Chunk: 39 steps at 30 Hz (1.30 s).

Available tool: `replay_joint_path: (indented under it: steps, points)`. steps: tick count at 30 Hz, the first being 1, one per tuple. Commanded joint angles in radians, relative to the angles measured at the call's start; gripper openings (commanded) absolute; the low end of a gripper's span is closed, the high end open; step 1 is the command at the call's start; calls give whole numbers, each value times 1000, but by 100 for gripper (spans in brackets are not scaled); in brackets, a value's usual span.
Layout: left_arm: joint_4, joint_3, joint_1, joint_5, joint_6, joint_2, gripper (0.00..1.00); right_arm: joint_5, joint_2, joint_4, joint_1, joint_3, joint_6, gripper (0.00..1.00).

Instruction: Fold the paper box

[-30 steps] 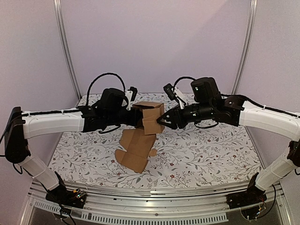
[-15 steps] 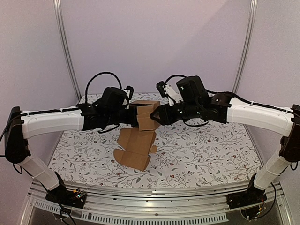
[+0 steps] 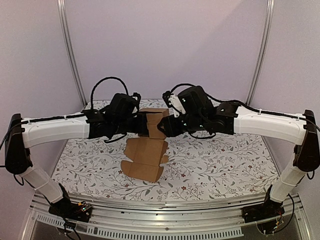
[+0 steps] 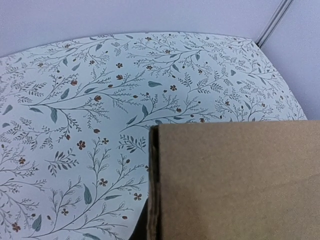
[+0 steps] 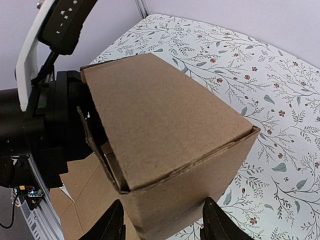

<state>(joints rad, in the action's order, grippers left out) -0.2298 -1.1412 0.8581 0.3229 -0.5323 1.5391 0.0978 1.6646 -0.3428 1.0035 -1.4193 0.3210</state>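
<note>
I read the plain brown die-cut cardboard paper box [image 3: 156, 120] as part-formed. Its upper portion is a closed-looking cube raised above the table, and its unfolded panels trail down from the cube toward the near edge, the lowest one lying on or just above the floral-printed table cover [image 3: 225, 165]. The long axis of the piece therefore runs far-to-near in the top view, crosswise to the line joining the two arms. The cube sits between both claws. The left gripper [image 3: 141, 125] meets its left face and the right gripper [image 3: 167, 126] meets its right face, so neither arm is clearly nearer. In the right wrist view the cube lies dead ahead of the right claw, with one corner edge pointing back at the camera. The black fingers [image 5: 114, 225] stand spread wide, one on each side of that corner, and I cannot confirm any clamping pressure. The left wrist view shows mostly cardboard and table cover, with only part of a black finger, so I cannot tell the left claw's state; I judge that it supports the cube. The cardboard carries no print. The white bracket [image 5: 37, 45] on the left arm bears small dark characters that I cannot read.
</note>
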Motion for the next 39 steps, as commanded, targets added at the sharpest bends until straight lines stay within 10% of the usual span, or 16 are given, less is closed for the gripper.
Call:
replay_joint_path:
  steps: [1, 39]
  points:
    - [-11, -43, 44, 4, -28, -10, 0, 94, 39, -14, 6, -21, 26, 51]
    - [-142, -181, 161, 178, -139, 97, 0, 332, 215, -60, 65, -174, 155, 0]
